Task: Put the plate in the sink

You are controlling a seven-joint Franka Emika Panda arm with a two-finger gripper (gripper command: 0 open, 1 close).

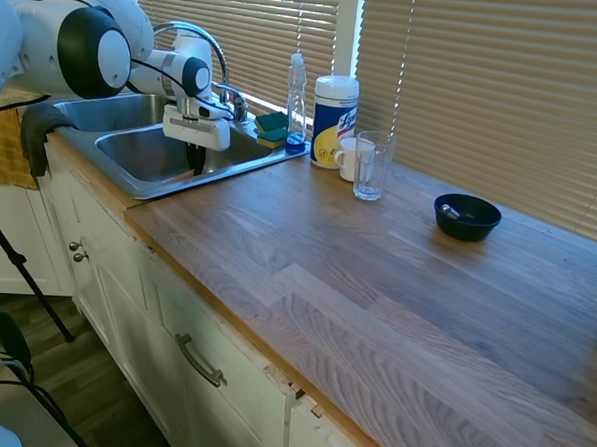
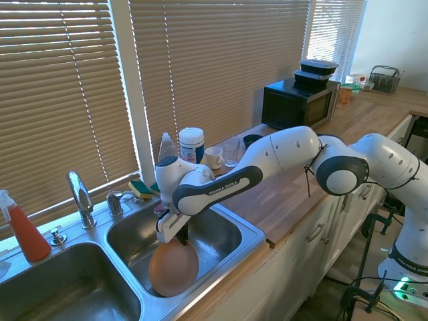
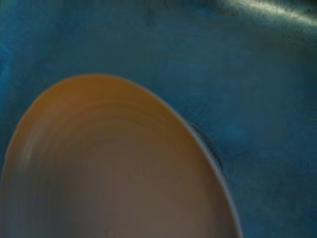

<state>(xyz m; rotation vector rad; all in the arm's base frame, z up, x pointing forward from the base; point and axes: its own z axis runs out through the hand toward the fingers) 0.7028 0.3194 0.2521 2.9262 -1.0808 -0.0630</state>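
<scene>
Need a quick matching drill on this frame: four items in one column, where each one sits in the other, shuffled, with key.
Items
1. plate
2. glass
3. blue bowl
4. red spray bottle

Places
A. on the ledge at the far end of the sink, past the faucet
B. alone on the open counter
C. hanging on edge from the gripper over a sink basin
D. beside the white mug

Pairs: 1-C, 2-D, 3-B, 4-A
</scene>
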